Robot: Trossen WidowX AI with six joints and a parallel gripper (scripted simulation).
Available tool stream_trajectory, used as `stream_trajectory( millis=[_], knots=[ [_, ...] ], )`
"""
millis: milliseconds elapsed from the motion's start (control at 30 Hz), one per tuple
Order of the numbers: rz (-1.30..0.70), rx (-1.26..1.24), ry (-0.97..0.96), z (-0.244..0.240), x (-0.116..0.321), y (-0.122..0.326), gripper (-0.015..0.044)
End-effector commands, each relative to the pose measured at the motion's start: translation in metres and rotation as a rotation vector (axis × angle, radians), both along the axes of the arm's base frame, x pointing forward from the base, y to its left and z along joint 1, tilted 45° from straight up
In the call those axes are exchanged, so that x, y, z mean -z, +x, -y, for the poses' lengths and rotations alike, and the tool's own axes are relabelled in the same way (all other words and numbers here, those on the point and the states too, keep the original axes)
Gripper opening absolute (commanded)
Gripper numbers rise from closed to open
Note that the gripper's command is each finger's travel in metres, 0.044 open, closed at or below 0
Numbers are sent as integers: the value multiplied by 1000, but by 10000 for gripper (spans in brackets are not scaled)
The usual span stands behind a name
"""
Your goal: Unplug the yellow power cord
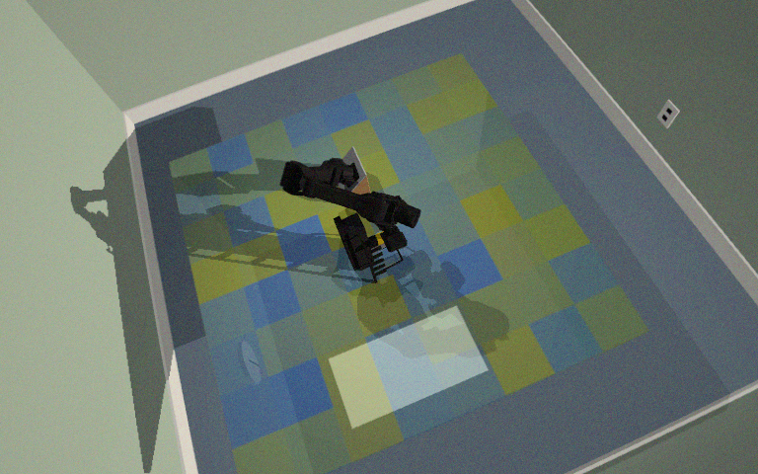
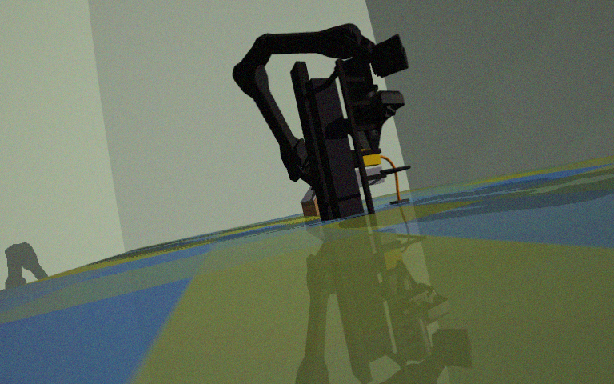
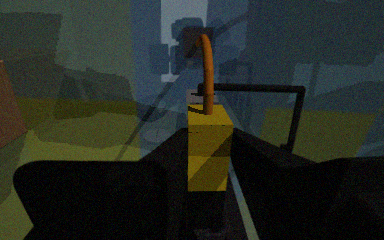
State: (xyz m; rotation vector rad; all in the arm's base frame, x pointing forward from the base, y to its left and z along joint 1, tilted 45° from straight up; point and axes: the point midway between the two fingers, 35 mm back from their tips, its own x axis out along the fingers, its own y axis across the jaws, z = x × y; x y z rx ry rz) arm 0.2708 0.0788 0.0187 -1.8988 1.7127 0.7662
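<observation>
The yellow plug [image 1: 379, 239] [image 2: 371, 159] [image 3: 209, 160] is held between the two black fingers of my gripper [image 2: 370, 153] [image 3: 207, 135], which is shut on it from above. The orange cord [image 2: 397, 182] [image 3: 208, 75] leaves the plug's outer side and bends down to a small dark plate [image 2: 400, 201] near the floor. The light grey power strip [image 2: 373, 174] [image 3: 194, 96] is directly beneath the plug, and the two look in contact. Most of the strip is hidden by the plug and fingers in the wrist view. The arm hides most of this in the top view.
A tall dark box and black rack [image 1: 352, 240] [image 2: 336, 149] stand close beside the gripper. A thin black bar frame [image 1: 401, 255] [image 2: 398, 169] [image 3: 260, 88] juts out near the cord. A brown block [image 1: 362, 186] [image 2: 309, 208] [image 3: 9, 107] is by the arm's base. A glossy tiled floor reflects the scene.
</observation>
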Motion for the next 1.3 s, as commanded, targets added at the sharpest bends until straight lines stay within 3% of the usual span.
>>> stream_trajectory(
  millis=[0, 467, 667, 1267],
  knots=[
    [-5, -14, 62, -27, 16, -3, 0],
    [-6, -15, 61, -46, 29, -7, 0],
    [3, 10, 64, -33, 23, -4, 157],
    [-6, -14, 57, -38, 17, -5, 160]
  ],
)
